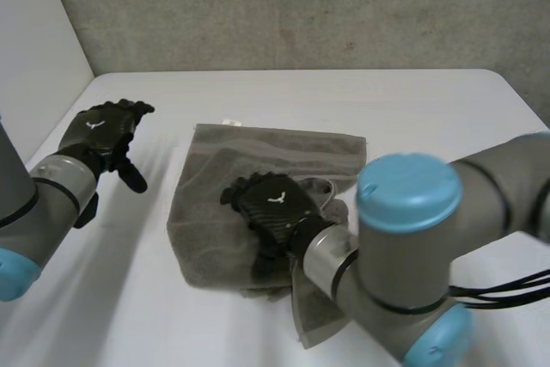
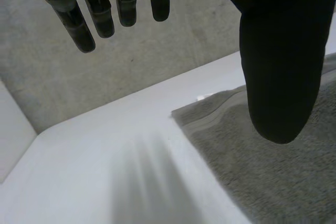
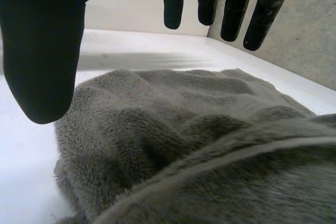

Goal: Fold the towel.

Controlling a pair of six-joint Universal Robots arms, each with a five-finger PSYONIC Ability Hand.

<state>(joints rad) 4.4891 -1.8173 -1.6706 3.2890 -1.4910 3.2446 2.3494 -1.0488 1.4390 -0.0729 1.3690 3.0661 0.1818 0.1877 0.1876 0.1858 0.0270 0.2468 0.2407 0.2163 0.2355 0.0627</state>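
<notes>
Grey towel [image 1: 206,212] lying loosely folded on the white counter [image 1: 412,109], both robot hands released.
The towel sits about midway between the counter's left and right edges. Its back edge is straight and carries a small white tag [image 1: 230,122], while its front part is bunched and rumpled. The right robot hand [image 1: 271,204] is over the towel's middle with fingers and thumb straight, holding nothing. The left robot hand [image 1: 101,131] is above bare counter toward the left edge, off the towel's back left corner, its fingers relaxed and empty. The counter is smooth and matte with rounded back corners. A rough grey wall [image 1: 301,6] rises behind its back edge, and a plain white panel [image 1: 34,40] runs along its left edge.
</notes>
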